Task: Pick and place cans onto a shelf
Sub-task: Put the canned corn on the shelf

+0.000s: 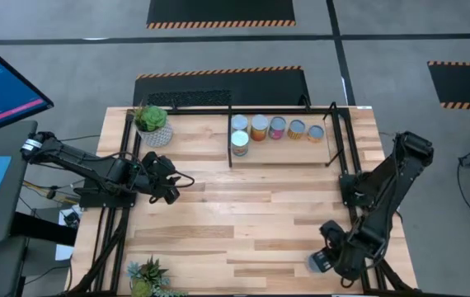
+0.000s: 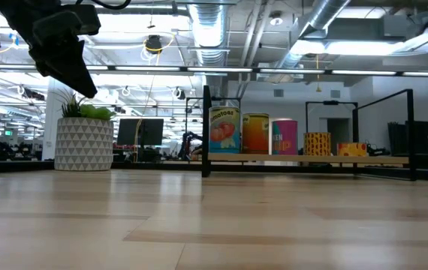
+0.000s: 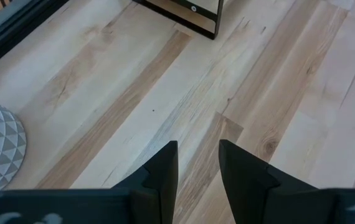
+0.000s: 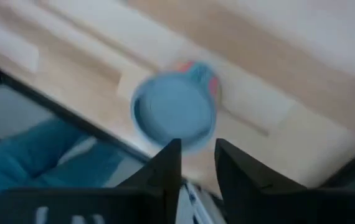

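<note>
A can (image 4: pixel 175 115) stands upright on the table (image 1: pixel 243 223) just ahead of your right gripper (image 4: pixel 197 163), its silvery round top facing the wrist camera and a strip of coloured label showing at one side. It sits close to the table's near right edge. In the overhead view you find it as a small round shape (image 1: pixel 317 262) just beside the gripper (image 1: pixel 331 257). The gripper's two dark fingers (image 4: pixel 167 168) stand a narrow gap apart, holding nothing; the can lies beyond their tips, not between them.

Farther off, six cans are already on the shelf (image 1: pixel 280 158), the light wood bay framed by thin black rods at the far side of the table. Five stand in a row (image 1: pixel 277 128) along the back, and one more (image 1: pixel 240 143) stands in front of the leftmost. From table height you see the row (image 2: pixel 256 134) upright.

Your left gripper (image 3: pixel 197 163) hovers over bare wood well away from every can, jaws slightly parted and empty. A potted plant (image 1: pixel 152 122) in a white patterned pot stands beside it, at the shelf's left end. A second plant (image 1: pixel 147 275) sits at the table's near left edge.
</note>
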Action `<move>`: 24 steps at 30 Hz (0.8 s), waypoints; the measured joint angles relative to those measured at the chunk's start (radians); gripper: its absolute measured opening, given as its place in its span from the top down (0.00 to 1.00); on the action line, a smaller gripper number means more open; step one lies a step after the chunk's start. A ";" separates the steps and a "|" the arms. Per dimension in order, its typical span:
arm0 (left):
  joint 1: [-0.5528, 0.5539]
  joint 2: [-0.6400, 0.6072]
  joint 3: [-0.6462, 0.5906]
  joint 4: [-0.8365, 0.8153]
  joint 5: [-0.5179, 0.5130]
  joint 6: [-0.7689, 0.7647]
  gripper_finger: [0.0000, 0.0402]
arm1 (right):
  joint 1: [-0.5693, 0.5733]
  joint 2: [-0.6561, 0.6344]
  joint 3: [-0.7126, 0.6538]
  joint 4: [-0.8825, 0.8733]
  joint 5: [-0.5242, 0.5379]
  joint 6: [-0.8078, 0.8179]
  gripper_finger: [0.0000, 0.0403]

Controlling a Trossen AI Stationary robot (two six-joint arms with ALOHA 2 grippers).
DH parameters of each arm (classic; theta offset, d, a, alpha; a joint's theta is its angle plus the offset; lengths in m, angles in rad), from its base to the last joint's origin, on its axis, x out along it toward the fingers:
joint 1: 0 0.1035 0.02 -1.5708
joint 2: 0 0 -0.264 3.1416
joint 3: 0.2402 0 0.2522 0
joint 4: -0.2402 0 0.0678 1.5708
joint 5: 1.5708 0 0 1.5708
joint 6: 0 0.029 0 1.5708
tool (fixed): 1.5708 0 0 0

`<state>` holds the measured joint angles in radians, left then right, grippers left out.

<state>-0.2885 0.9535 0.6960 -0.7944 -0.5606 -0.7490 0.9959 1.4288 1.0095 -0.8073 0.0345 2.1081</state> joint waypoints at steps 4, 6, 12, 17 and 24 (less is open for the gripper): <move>0.000 0.000 0.000 0.000 0.002 0.000 0.74 | 0.005 0.000 -0.031 0.012 0.032 0.008 0.63; 0.000 0.000 0.000 0.000 0.003 0.000 0.74 | 0.003 0.000 -0.046 0.006 0.032 0.008 0.60; 0.000 0.000 0.000 0.000 0.008 0.000 0.74 | -0.003 0.000 -0.094 0.059 0.036 -0.014 0.54; 0.000 0.000 0.000 0.000 0.016 0.000 0.74 | -0.003 0.000 -0.123 0.128 0.036 -0.070 0.54; 0.000 0.000 0.000 0.000 0.016 0.000 0.74 | -0.003 0.000 -0.184 0.219 0.036 -0.074 0.58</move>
<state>-0.2885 0.9535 0.6960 -0.7940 -0.5446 -0.7490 0.9924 1.4292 0.8254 -0.5886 0.0702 2.0345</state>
